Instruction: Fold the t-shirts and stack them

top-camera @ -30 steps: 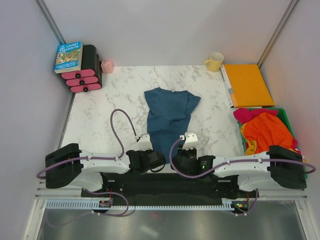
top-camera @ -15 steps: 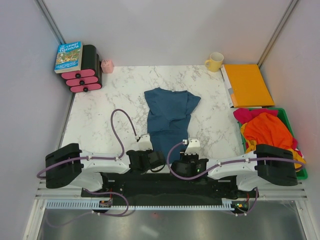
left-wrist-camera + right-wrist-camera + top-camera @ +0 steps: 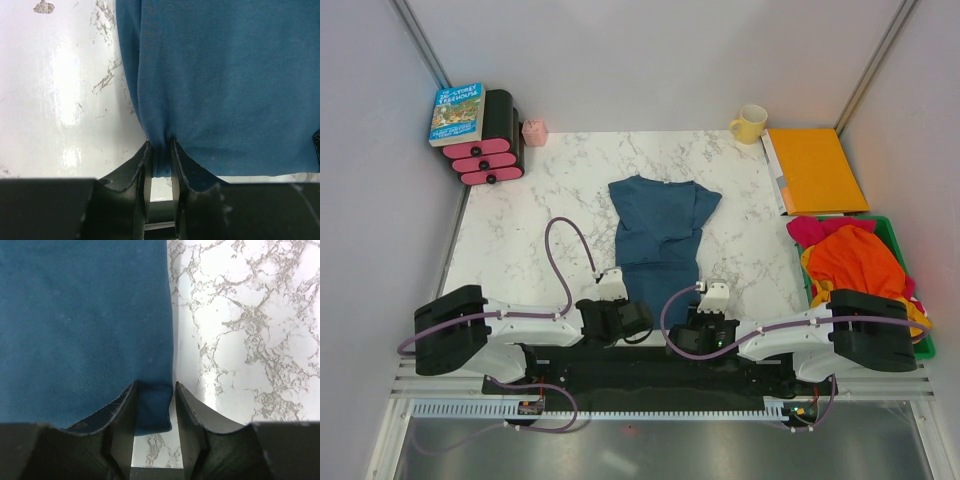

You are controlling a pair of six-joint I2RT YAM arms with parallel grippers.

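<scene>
A blue t-shirt [image 3: 658, 225], folded into a long strip, lies on the marble table [image 3: 530, 220] with its hem towards the arms. My left gripper [image 3: 620, 300] is at the hem's near left corner. In the left wrist view it [image 3: 160, 150] is shut on a pinched fold of the blue t-shirt [image 3: 225, 75]. My right gripper [image 3: 701, 303] is at the near right corner. In the right wrist view it [image 3: 154, 390] is open and straddles that corner of the shirt [image 3: 85, 315], with a gap beside the right finger.
A green bin [image 3: 892, 226] at the right edge holds orange clothes [image 3: 855, 260] and pink ones. An orange folder [image 3: 815, 170] and a yellow mug [image 3: 750, 123] stand at the back right. A book [image 3: 458, 112] on a pink-and-black set of small drawers stands at the back left.
My right gripper has moved nearer the table's front edge and slightly right, down to the shirt's near right corner. My left gripper has stayed at the left corner.
</scene>
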